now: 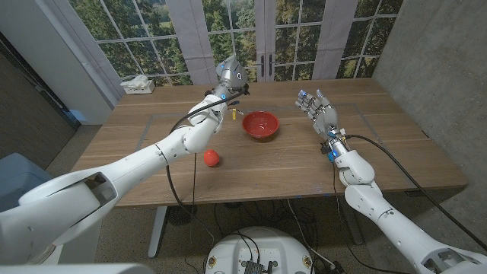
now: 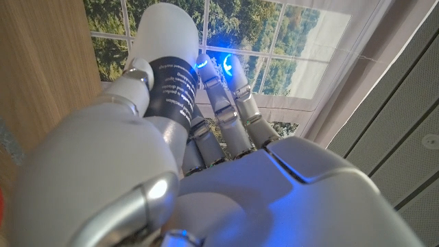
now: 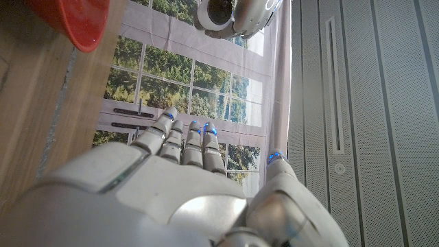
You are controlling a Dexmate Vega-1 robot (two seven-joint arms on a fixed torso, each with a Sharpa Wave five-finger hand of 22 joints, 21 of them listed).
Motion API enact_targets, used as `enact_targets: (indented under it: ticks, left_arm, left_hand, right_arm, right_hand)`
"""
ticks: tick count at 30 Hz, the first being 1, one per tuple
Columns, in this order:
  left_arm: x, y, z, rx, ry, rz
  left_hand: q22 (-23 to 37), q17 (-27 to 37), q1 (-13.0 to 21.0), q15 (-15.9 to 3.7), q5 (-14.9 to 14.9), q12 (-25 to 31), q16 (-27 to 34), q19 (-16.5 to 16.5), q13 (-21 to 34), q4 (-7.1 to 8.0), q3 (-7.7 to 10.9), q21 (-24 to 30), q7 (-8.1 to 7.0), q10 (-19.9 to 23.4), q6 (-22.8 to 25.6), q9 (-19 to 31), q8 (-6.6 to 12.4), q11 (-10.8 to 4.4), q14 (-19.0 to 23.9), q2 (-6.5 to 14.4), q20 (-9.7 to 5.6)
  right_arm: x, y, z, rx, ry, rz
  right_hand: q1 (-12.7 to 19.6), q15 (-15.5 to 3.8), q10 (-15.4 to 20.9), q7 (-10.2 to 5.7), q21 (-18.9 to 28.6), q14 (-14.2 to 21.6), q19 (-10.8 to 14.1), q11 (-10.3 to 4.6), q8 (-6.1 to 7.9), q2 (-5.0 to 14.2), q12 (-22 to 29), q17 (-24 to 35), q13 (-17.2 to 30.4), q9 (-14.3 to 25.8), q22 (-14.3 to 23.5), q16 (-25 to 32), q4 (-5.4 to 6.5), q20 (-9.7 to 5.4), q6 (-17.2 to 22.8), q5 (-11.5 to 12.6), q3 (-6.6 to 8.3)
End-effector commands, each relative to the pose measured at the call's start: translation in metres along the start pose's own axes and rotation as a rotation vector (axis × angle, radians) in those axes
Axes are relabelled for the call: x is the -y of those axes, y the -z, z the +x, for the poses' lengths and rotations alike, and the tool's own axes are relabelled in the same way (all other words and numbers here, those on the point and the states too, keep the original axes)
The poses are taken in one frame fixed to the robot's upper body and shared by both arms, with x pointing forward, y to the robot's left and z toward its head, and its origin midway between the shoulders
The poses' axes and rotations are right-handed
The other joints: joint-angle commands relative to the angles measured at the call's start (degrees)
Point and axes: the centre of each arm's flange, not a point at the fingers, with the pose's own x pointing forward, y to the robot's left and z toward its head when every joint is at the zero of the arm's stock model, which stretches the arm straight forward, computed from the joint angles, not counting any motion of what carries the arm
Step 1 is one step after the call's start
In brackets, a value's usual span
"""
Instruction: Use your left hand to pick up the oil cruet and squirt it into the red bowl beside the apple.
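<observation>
My left hand (image 1: pixel 229 77) is raised above the table, behind and to the left of the red bowl (image 1: pixel 261 125). It grips the oil cruet (image 2: pixel 168 75), a bottle with a white top and a dark label; my fingers (image 2: pixel 226 116) wrap its side. The bowl looks empty and also shows in the right wrist view (image 3: pixel 72 20), with the left hand (image 3: pixel 233 14) beyond it. The red apple (image 1: pixel 211 158) lies on the table in front of the bowl, to its left. My right hand (image 1: pixel 319 110) stands upright to the right of the bowl, fingers apart, holding nothing.
A small yellow tag hangs by the cable at my left wrist. A white box (image 1: pixel 137 84) sits at the table's back left corner. Windows and curtains stand behind the table.
</observation>
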Motion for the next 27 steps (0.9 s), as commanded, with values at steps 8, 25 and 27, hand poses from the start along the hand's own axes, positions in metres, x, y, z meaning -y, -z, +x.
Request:
enact_targets:
  ticks: [8, 25, 27]
  left_arm:
    - [-0.006, 0.007, -0.023, -0.170, 0.102, -0.367]
    - [-0.009, 0.024, -0.051, -0.267, 0.240, -0.707]
    - [-0.010, 0.027, -0.055, -0.281, 0.256, -0.745]
  left_hand:
    - [0.04, -0.63, 0.42, -5.67, 0.37, 0.60, -0.33, 1.07, 9.68, 0.33, -0.19, -0.58, 0.86, 1.23, 2.03, -0.07, -0.62, -0.37, 0.77, 2.62, -7.52]
    - [-0.09, -1.44, -0.90, -5.62, 0.48, 0.67, -0.41, 1.46, 8.74, 0.35, -0.09, -1.20, 1.83, 1.65, 2.59, -0.20, -1.28, -0.33, 1.19, 2.81, -7.54]
    - [-0.09, -1.53, -0.98, -5.62, 0.49, 0.68, -0.42, 1.53, 8.64, 0.31, -0.06, -1.25, 2.01, 1.71, 2.65, -0.21, -1.35, -0.33, 1.23, 2.83, -7.54]
  right_arm:
    - [-0.005, -0.003, 0.003, -0.035, 0.009, -0.032]
    - [-0.011, -0.003, 0.008, -0.054, -0.004, -0.045]
    - [-0.012, -0.004, 0.009, -0.055, -0.006, -0.045]
  right_hand:
    - [-0.31, 0.38, 0.24, -0.36, -0.04, 0.16, 0.22, -0.10, 0.21, -0.14, 0.08, 0.09, 0.13, 0.17, 0.19, 0.26, -0.49, 0.39, 0.01, -0.05, 0.07]
    - [-0.31, 0.38, 0.27, -0.39, -0.03, 0.21, 0.26, -0.12, 0.19, -0.09, 0.09, 0.04, 0.13, 0.17, 0.20, 0.29, -0.58, 0.43, 0.02, -0.05, 0.12]
    - [-0.32, 0.36, 0.25, -0.38, -0.03, 0.20, 0.26, -0.14, 0.19, -0.08, 0.08, 0.04, 0.13, 0.17, 0.20, 0.29, -0.58, 0.39, 0.03, -0.05, 0.12]
